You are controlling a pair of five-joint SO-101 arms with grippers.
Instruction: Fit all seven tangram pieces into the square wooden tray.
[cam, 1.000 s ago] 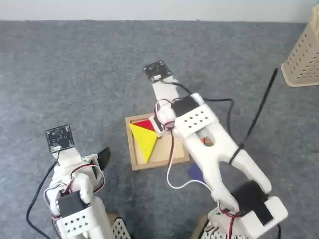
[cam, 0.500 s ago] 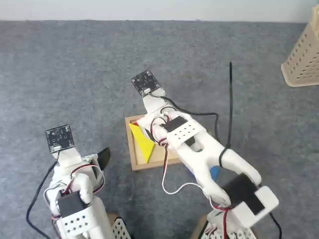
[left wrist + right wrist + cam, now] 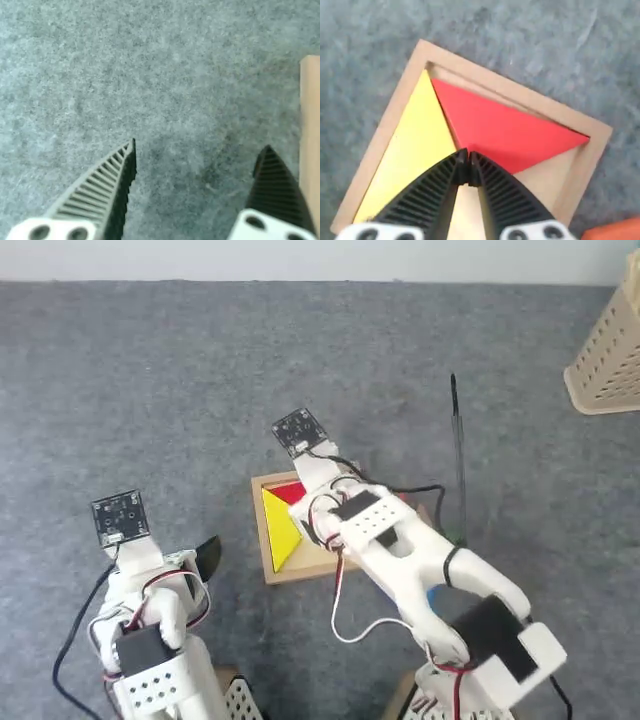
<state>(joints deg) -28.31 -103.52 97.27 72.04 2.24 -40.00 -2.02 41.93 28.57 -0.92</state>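
Tray [image 3: 292, 571] sits mid-frame in high view w/ yellow triangle [image 3: 278, 530] & red triangle [image 3: 505, 130] flat inside; pcs look thin, stiff, light, prob. slick, so best pinched across edges; right gripper [image 3: 468, 157] tips pressed together, empty, over their seam; left gripper [image 3: 200, 150] spread apart over carpet [image 3: 150, 390], lower left.

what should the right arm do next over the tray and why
Probably lift the right arm clear of the tray and go for the orange piece beside it. Its jaws are shut with seemingly nothing between them, tips at the seam where the yellow triangle meets the red triangle, both already lying flat inside, with bare wood left to fill.
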